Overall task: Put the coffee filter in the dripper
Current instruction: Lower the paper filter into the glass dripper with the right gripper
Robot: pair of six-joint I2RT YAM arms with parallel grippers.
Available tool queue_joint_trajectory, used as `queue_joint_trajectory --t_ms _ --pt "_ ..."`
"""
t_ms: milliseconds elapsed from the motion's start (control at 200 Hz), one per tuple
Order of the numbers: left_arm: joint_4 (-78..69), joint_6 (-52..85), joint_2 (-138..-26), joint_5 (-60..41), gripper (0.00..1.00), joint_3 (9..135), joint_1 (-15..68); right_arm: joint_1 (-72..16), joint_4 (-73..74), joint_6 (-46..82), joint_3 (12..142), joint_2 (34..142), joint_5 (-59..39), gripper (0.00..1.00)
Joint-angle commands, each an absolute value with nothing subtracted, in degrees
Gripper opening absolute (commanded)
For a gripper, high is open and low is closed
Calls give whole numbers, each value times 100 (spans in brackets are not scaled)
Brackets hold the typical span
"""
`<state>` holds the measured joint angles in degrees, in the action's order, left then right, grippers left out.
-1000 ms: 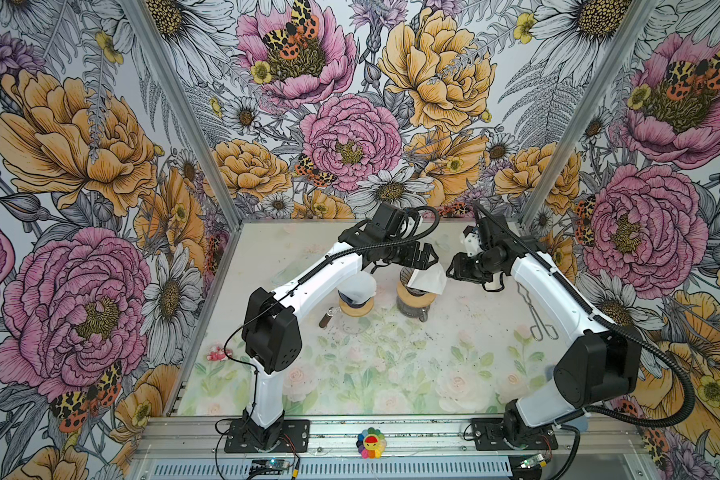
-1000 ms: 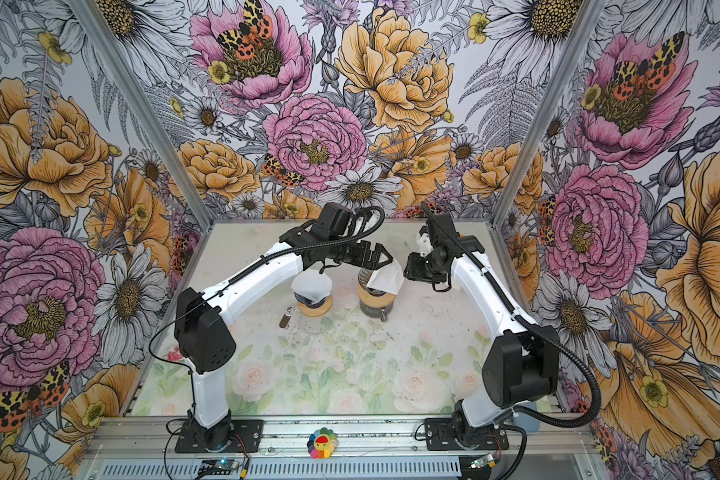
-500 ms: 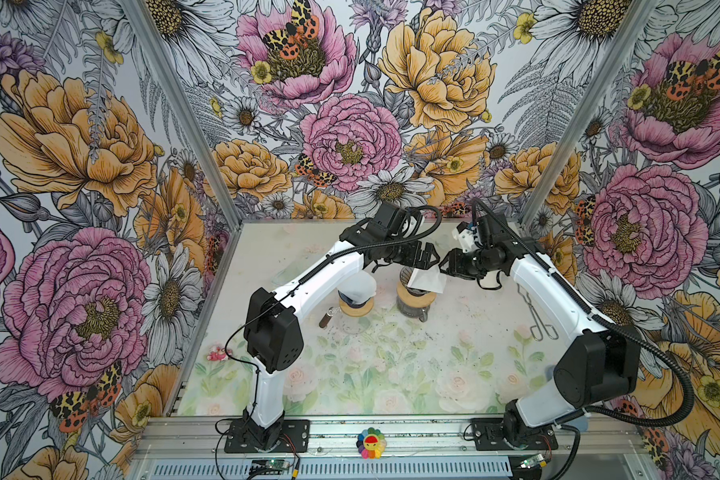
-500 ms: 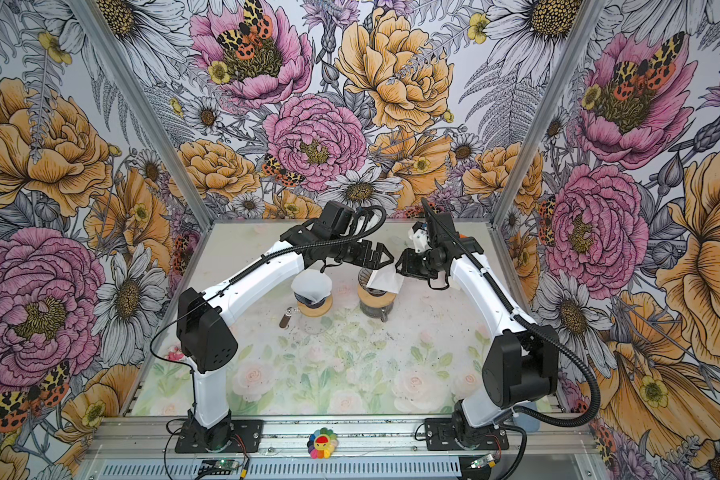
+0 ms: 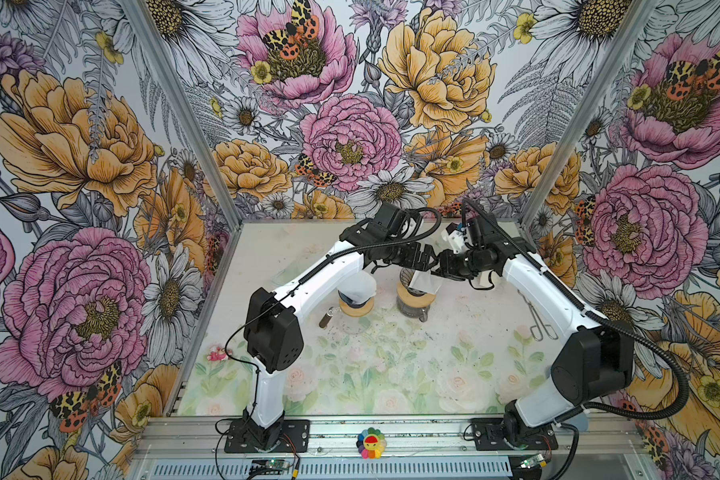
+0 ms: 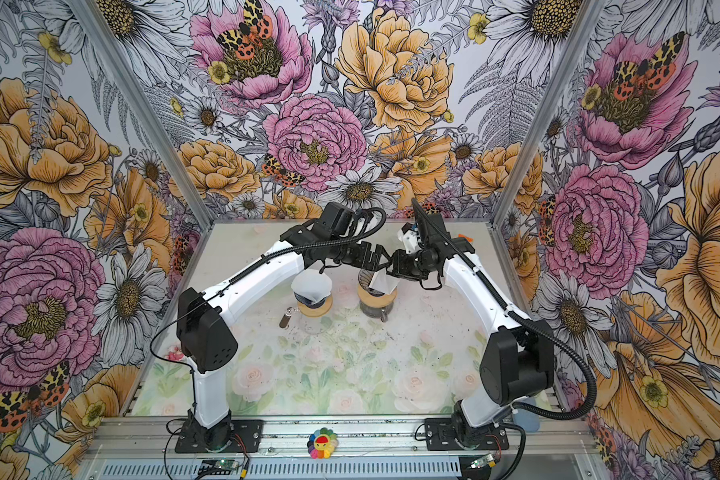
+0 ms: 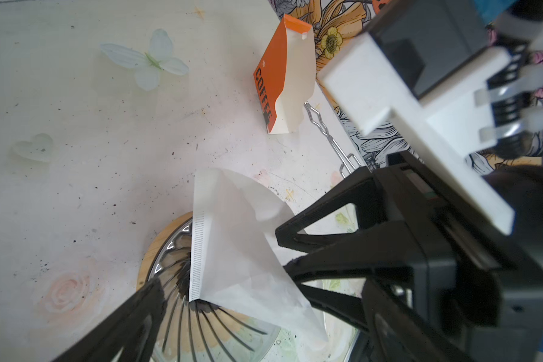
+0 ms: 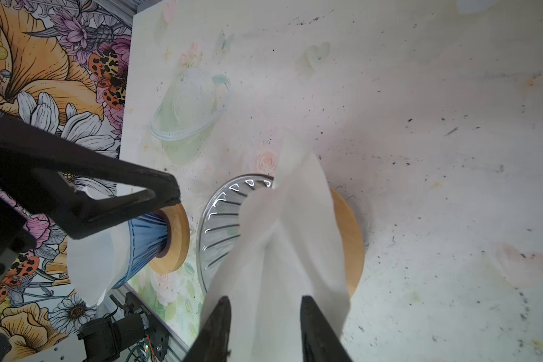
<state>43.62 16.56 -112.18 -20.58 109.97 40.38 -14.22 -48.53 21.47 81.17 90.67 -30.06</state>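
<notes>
Left gripper (image 5: 428, 261) hovers spread wide, just above the glass dripper (image 8: 223, 219). The paper coffee filter (image 8: 282, 235) stands tilted, its tip inside the dripper bowl and its upper edge near the right gripper's parted fingers. Press the filter down until the cone seats against the ribs. Move away only then, or it may tip out.

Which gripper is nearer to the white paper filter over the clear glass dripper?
Right. The right gripper has its jaws partly open at the white paper filter. The left gripper hovers beside it over the clear glass dripper, jaws wide open, apparently not touching.
</notes>
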Motion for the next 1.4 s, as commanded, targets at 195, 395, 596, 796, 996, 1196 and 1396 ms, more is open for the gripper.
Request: queue_joint_trajectory --t_ms 195,395,596,796,996,1196,1396 --pt "4341 1622 -10599 -1720 99 10573 3828 -1668 -4779 2171 8592 9231 -3166 42" --pt "4339 1629 -10538 -1686 96 10397 3710 -1780 -4782 2192 8754 9314 -3171 42" --pt "4339 1617 -10679 -1764 91 10387 3674 -1822 -4781 2216 8764 9407 -3168 42" --pt "4342 1624 -10731 -1791 90 10433 3632 -1850 -4783 2149 8815 9338 -3136 41" --pt "4340 1622 -10782 -1859 90 10562 3628 -1813 -4790 2055 8783 9065 -2811 44" --pt "4340 1614 -10854 -1882 91 10702 3674 -1664 -4781 2006 8656 8710 -2438 47" --pt "4348 1606 -10920 -1903 91 10846 3761 -1325 -4774 2038 8407 8354 -2131 48"
